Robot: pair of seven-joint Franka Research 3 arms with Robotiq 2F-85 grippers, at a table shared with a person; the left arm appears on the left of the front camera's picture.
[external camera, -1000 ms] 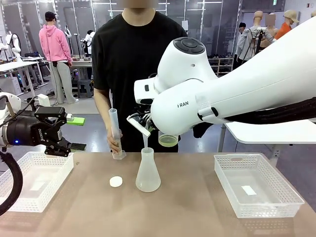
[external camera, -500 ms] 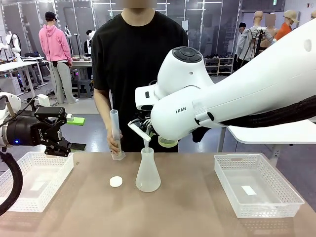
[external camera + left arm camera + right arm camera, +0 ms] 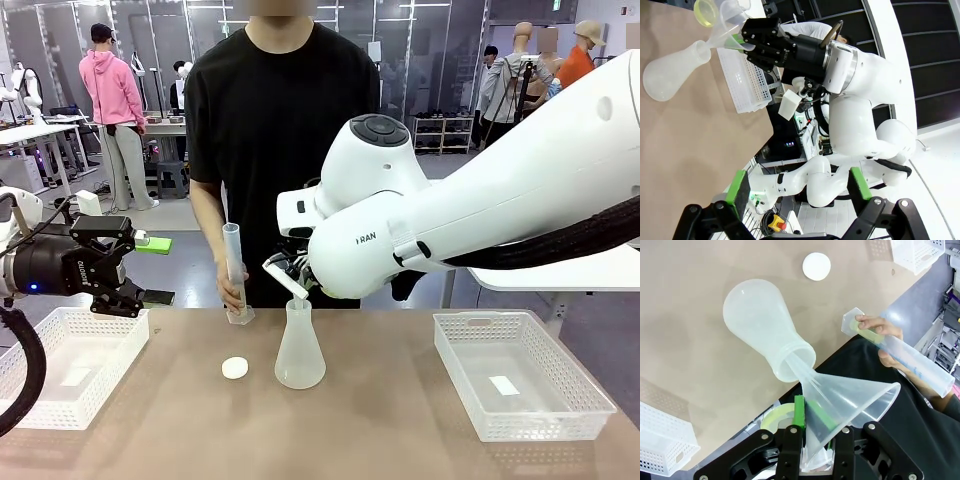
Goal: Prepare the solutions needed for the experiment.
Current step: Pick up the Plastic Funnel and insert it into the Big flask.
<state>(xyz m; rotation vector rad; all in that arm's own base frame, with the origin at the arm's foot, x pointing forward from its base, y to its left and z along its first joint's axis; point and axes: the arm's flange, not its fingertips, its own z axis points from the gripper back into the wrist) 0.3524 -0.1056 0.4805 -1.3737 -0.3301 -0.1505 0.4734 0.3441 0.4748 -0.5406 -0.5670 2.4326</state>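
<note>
1. Two grippers: right gripper [image 3: 812, 422] pinches funnel [image 3: 850, 400]; left gripper [image 3: 799, 184] is spread wide, empty, well off by basket [image 3: 60, 380].
2. Flask [image 3: 299, 350] stands mid table w/ tilted funnel stem in its neck.
3. Person's hand [image 3: 232, 290] holds cylinder [image 3: 232, 262] upright.
4. Yellow-green liquid [image 3: 705, 12] sits in small cup just beside funnel mouth, so right arm is nearer.

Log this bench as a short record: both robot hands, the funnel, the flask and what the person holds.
right hand: shut on funnel
funnel stem: in flask neck
left hand: open, empty, raised near left basket
person's hand: gripping graduated cylinder
solution: yellow-green, in small cup
white disc: on table beside flask
</note>
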